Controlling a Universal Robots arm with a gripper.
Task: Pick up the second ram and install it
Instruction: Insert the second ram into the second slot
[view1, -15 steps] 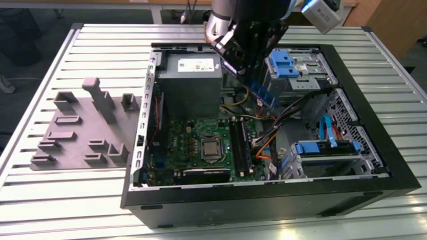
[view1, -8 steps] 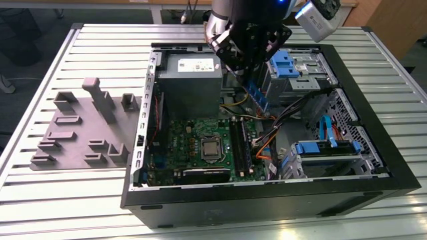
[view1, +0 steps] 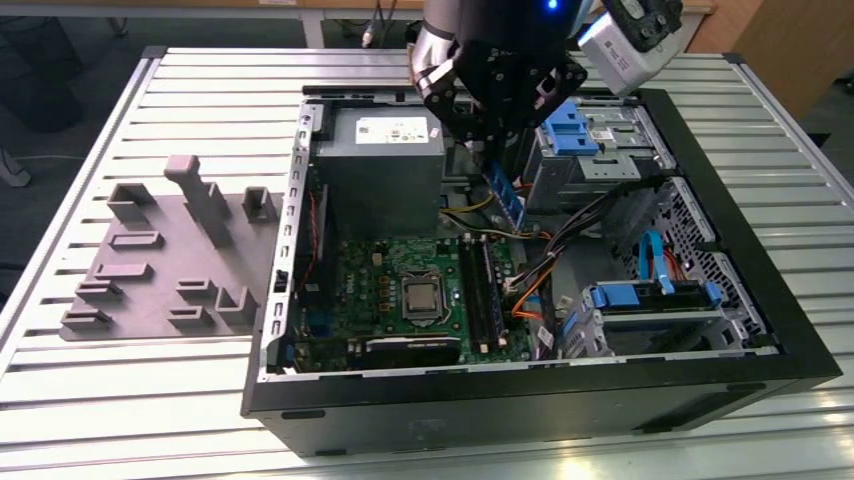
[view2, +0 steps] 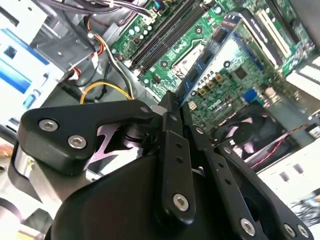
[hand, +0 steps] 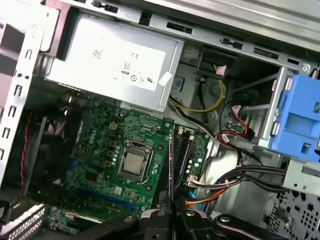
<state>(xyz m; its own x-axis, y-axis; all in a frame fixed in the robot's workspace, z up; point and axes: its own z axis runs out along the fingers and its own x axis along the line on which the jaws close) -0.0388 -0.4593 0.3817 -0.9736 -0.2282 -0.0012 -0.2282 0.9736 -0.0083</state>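
My gripper (view1: 499, 150) hangs inside the open computer case (view1: 747, 300), shut on the second ram (view1: 502, 198), a thin blue-green stick pointing down toward the motherboard (view1: 387, 270). In the first wrist view the stick (hand: 171, 167) appears edge-on, rising from the fingertips (hand: 161, 216) and lined up over the long black memory slots (hand: 183, 150). In the second wrist view the ram (view2: 206, 57) sticks out of the gripper (view2: 175, 102), its dark chips facing the camera, with the slots (view2: 167, 32) beyond it. The stick is above the board, not touching the slots.
A grey power supply (view1: 379, 160) and a silver processor sit beside the slots. Loose cables (view1: 587, 230) and blue drive brackets (view1: 651, 296) fill the case toward the exterior view's right. A gray plastic holder (view1: 160, 260) lies on the slatted table at the left.
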